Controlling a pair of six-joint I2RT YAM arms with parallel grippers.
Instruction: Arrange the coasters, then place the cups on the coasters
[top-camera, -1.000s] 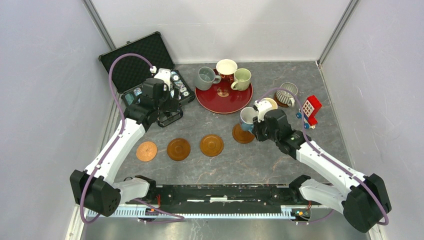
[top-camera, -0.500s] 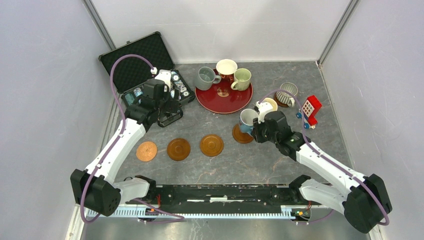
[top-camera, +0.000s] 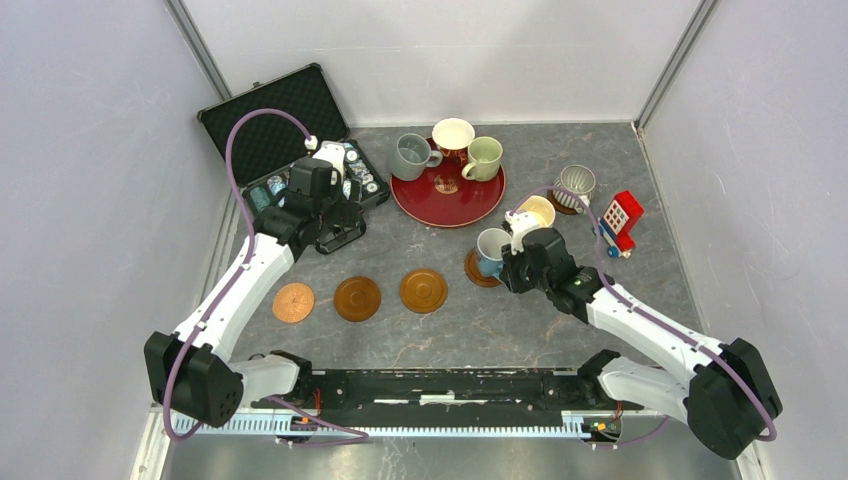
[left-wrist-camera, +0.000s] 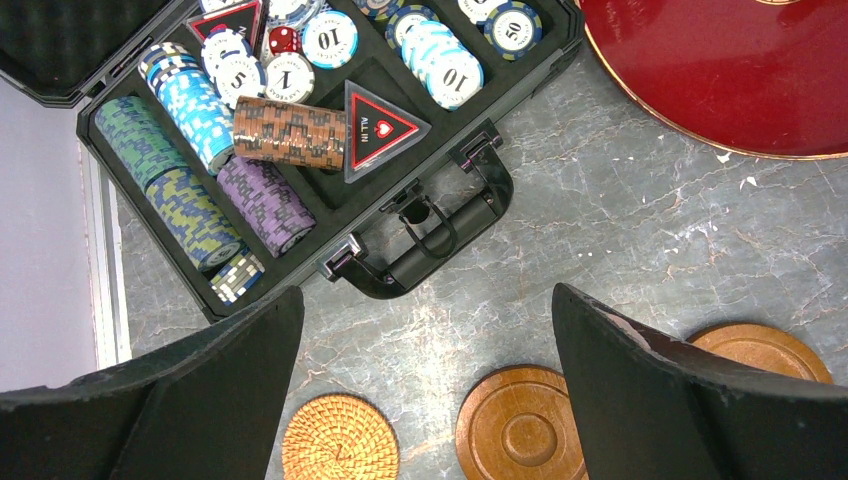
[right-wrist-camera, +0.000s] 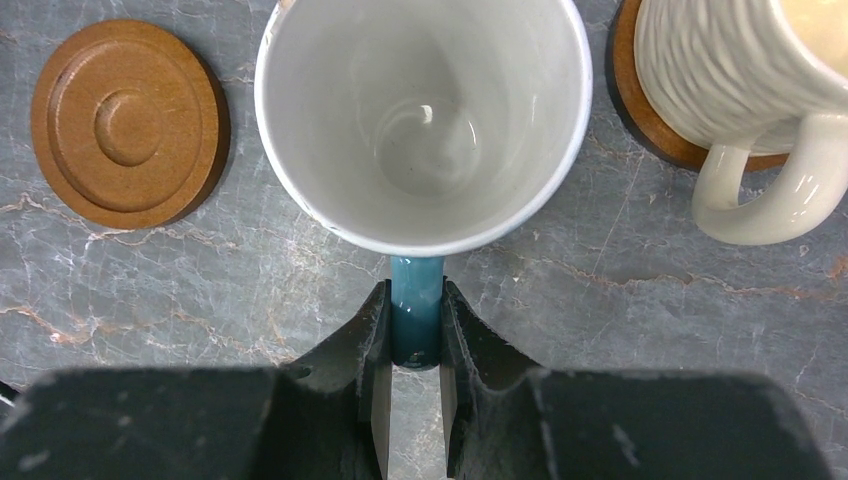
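I am working over the grey table (top-camera: 520, 320). My left gripper (left-wrist-camera: 425, 300) is hanging spread wide, grasping nothing, above the handle of the chip case (top-camera: 270, 130). The red tray (top-camera: 440, 200) is carrying the grey mug (top-camera: 410, 155), reddish mug (top-camera: 452, 135) and green mug (top-camera: 483, 157). My right gripper (right-wrist-camera: 415, 305) is pinching the handle of the blue mug (right-wrist-camera: 420, 120), which is sitting over a coaster (top-camera: 474, 270); I cannot tell whether they are touching. Just beside it, the cream mug (right-wrist-camera: 720, 70) is standing on its own coaster (right-wrist-camera: 640, 120). Three bare coasters (top-camera: 293, 302) (top-camera: 357, 298) (top-camera: 424, 290) are lying in a row to the left.
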